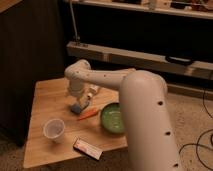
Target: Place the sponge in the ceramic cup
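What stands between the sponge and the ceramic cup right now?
Nothing visible. The gripper hangs right at the sponge, and only bare table separates it from the ceramic cup. The carrot and green bowl lie on the sponge's other side; the flat box sits nearer the front edge.

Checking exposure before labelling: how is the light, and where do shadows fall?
Camera view: warm, dim light; background nearly black; wooden table well lit; the hand hangs over the small flat blue sponge, which looks dark; whitish round ceramic cup stands bright.
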`<state>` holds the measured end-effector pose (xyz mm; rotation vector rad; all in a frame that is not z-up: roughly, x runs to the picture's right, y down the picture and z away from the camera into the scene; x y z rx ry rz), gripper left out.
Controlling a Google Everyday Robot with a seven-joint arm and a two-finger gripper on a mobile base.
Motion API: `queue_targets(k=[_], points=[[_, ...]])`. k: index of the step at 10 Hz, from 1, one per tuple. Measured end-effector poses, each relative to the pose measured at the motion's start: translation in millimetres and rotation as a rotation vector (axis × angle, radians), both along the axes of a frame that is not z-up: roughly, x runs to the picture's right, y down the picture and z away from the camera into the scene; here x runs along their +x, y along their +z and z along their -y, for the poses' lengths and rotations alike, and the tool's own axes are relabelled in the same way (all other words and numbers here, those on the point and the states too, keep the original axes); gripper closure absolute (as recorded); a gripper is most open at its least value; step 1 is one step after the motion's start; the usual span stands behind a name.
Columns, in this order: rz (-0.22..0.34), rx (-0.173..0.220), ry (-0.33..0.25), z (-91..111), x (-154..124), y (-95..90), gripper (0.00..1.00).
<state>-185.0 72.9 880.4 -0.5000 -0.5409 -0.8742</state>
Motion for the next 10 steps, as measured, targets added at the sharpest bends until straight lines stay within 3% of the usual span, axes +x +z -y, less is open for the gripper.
queue_targets(k=[4, 7, 10], points=[[0.023, -0.004, -0.007, -13, 6, 17.0, 0.27], [0.079, -0.004, -0.025, -19, -2, 18.1, 0.27], [0.100, -0.004, -0.022, -21, -3, 21.6, 0.27]])
